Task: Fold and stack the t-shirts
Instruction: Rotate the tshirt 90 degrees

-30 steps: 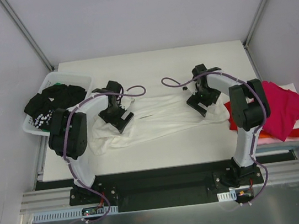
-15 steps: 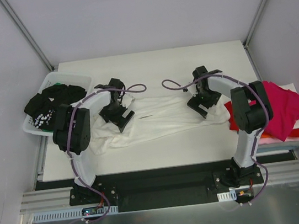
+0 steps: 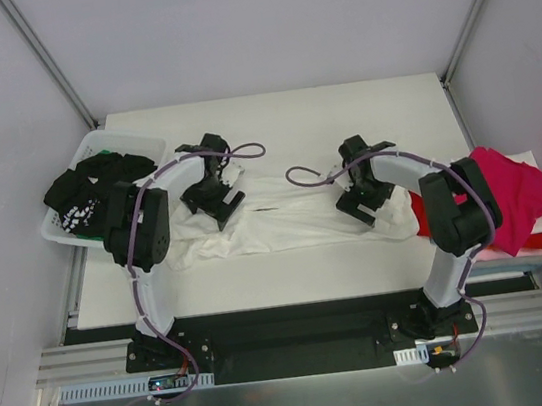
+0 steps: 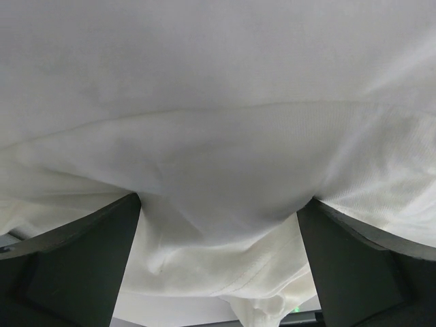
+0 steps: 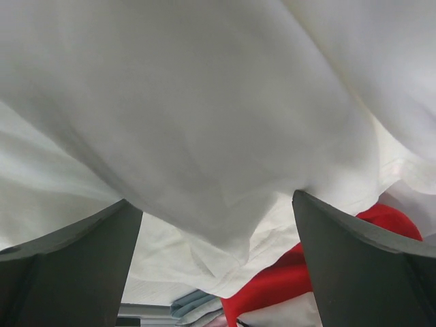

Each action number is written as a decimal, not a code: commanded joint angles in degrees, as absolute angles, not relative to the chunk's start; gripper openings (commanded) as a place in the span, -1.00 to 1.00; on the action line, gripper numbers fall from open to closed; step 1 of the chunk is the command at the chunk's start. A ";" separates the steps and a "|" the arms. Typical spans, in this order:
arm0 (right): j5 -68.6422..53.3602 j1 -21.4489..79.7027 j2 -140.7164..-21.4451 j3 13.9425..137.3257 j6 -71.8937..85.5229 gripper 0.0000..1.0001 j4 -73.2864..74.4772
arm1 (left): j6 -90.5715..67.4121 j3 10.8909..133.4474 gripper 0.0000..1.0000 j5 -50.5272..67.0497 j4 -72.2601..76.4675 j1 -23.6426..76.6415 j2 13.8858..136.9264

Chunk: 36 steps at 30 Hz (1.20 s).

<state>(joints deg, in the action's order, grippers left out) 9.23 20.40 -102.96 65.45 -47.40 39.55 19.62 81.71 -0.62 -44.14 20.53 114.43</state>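
A plain white t-shirt (image 3: 283, 216) lies stretched across the middle of the table. My left gripper (image 3: 220, 210) presses down on its left part, and my right gripper (image 3: 356, 209) on its right part. In the left wrist view the left gripper (image 4: 221, 201) has its fingers wide apart with white cloth (image 4: 218, 102) filling the gap. In the right wrist view the right gripper (image 5: 211, 199) is also wide apart over white cloth (image 5: 191, 102), with a red t-shirt (image 5: 300, 279) beyond it. A magenta t-shirt (image 3: 512, 189) tops the pile at the right. No floral print shows.
A white plastic basket (image 3: 105, 137) at the table's left edge holds a black t-shirt with white print (image 3: 87, 188). The pile at the right edge shows red (image 3: 420, 217), orange and white layers under the magenta one. Grey walls close in the table.
The left gripper has moved a little away from me and the right gripper toward me and left. The bunched left end of the white t-shirt now lies flatter and straighter.
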 commanded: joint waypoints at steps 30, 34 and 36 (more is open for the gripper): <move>-2.72 28.92 -102.22 67.23 -47.11 0.93 46.13 | 23.73 120.58 0.99 -2.38 -48.43 20.39 133.77; -4.13 30.75 -102.39 68.12 -47.28 0.93 47.37 | 22.94 123.57 0.99 -0.79 -50.27 20.48 135.44; -4.22 31.81 -102.48 67.85 -47.46 0.93 47.72 | 22.59 124.28 0.99 -0.61 -51.41 20.48 135.79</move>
